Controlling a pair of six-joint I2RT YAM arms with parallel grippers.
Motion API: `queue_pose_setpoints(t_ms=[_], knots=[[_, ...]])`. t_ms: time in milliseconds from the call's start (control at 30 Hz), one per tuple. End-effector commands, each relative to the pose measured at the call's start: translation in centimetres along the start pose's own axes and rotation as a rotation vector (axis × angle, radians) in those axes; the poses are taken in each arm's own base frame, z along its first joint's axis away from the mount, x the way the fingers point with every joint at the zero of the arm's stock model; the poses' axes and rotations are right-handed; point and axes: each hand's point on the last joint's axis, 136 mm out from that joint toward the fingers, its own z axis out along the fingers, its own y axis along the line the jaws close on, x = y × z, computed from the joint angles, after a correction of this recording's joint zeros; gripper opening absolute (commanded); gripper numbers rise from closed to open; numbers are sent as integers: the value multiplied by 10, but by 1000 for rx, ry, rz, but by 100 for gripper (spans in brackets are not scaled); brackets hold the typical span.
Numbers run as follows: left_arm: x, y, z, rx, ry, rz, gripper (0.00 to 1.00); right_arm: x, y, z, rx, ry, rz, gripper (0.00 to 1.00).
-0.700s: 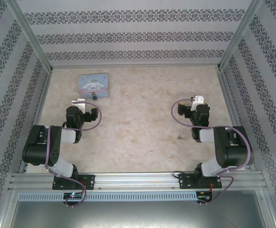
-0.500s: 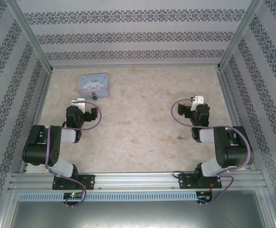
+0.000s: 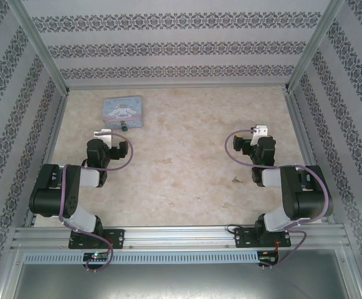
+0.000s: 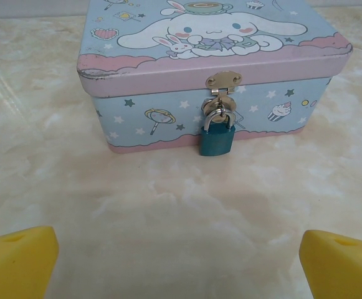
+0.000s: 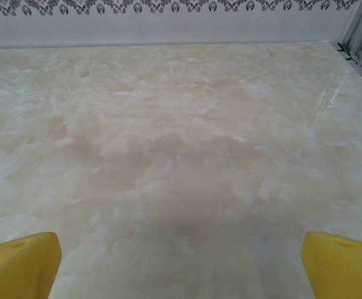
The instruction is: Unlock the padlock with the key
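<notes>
Marbled table (image 3: 187,124), padlock (image 4: 216,140) shackle partly hidden

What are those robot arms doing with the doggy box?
Nothing is being held yet. Both arms' jaws stand open and empty. The left arm faces the tin box, whose clasp is locked by a small teal padlock. A tiny speck near the right arm may be the key.

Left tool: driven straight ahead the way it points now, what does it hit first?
Probably the padlock hanging on the front of the tin, a little right of the midline of the open left tool. Bare table lies between; depth is hard to judge.
</notes>
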Motion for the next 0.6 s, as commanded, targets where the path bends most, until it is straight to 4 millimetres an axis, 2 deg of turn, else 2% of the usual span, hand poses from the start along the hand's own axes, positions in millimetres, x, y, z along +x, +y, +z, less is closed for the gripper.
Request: queue_pose_setpoints(t_ms=[0,100,200,333,467,567], knots=[[-7,4,3,-14,-9,-9,100,-13,2,0,-27,-42,14,98],[-13,6,0,-30,-16,-13,100,-16,-4,-4,8,-65,28,98],[-25,10,-4,-49,17,-22,100,-32,-14,-17,72,-88,47,98],[-44,21,-12,-116,30,-47,100,-48,-25,-29,143,18,138,98],[-75,31,-20,-163,-5,-138,100,-71,-14,-36,74,104,379,98],[-104,35,-10,-181,33,-197,100,-75,-10,-36,2,90,564,98]])
